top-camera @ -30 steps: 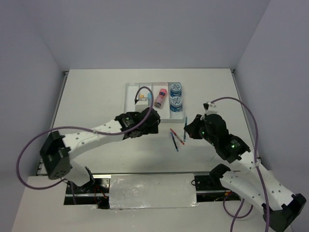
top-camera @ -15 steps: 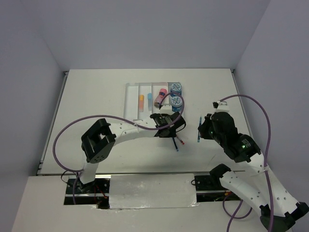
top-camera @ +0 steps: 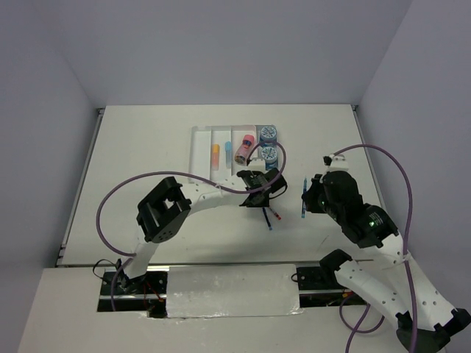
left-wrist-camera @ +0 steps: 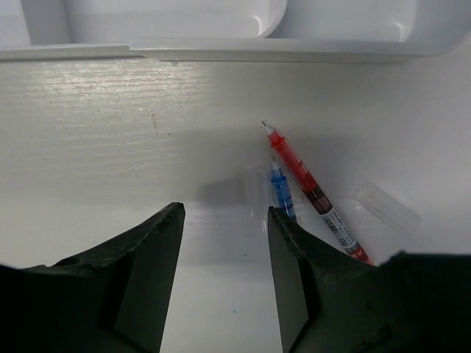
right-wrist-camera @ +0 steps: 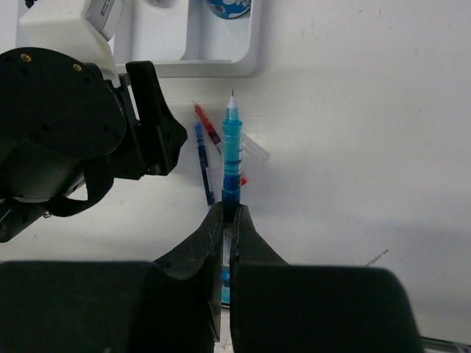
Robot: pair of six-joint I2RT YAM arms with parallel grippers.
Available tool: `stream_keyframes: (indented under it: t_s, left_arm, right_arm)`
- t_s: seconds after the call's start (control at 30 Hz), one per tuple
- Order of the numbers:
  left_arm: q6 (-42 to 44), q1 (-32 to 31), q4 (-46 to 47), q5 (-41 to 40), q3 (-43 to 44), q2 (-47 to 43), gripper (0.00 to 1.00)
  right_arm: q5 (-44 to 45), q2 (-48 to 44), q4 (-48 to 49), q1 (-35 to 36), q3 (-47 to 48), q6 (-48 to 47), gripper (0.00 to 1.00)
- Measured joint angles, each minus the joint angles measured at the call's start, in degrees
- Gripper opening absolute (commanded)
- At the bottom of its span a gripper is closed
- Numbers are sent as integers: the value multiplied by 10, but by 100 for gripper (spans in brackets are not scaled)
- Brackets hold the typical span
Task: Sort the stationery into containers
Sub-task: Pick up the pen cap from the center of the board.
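The clear divided tray [top-camera: 200, 151] holds an orange highlighter [top-camera: 215, 153], a light-blue highlighter [top-camera: 228, 146], a pink cylinder [top-camera: 245, 147] and two blue patterned rolls [top-camera: 269, 154]. My left gripper [top-camera: 269, 187] is open and empty, low over the table just in front of the tray. A red pen [left-wrist-camera: 313, 195] and a dark blue pen [left-wrist-camera: 282, 193] lie just to the right of its right finger [left-wrist-camera: 291, 250]. My right gripper [right-wrist-camera: 229, 213] is shut on a light-blue pen [right-wrist-camera: 232, 151] and holds it above the table, right of those pens [top-camera: 271, 213]. No pink pen is in view.
A clear pen cap [left-wrist-camera: 386, 207] lies beside the red pen. The tray's near rim [left-wrist-camera: 221, 50] is close ahead of the left fingers. My left gripper's black body [right-wrist-camera: 81, 125] sits close to the left of the held pen.
My left arm has swung from the tray's left side to the pens in front of its right end. My right gripper has lifted the light-blue pen and drawn back to the right.
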Motion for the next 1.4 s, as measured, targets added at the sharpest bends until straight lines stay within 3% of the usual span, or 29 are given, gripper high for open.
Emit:
stream_keyframes:
  t_s: [0.5, 0.77, 0.87, 1.13, 1.4]
  left_arm:
    - [2, 5, 21, 17, 0, 24, 60]
    - [2, 5, 25, 19, 0, 30, 52]
    - [1, 5, 25, 19, 0, 30, 45]
    - [-1, 5, 32, 16, -6, 30, 46]
    - [-1, 5, 31, 11, -9, 30, 27]
  right_arm:
    - [-14, -12, 0, 0, -4, -4, 0]
    - [-19, -13, 0, 0, -4, -9, 0]
    - [-22, -15, 0, 0, -4, -10, 0]
    - [-26, -15, 0, 0, -4, -12, 0]
    - [-33, -16, 0, 0, -4, -13, 0]
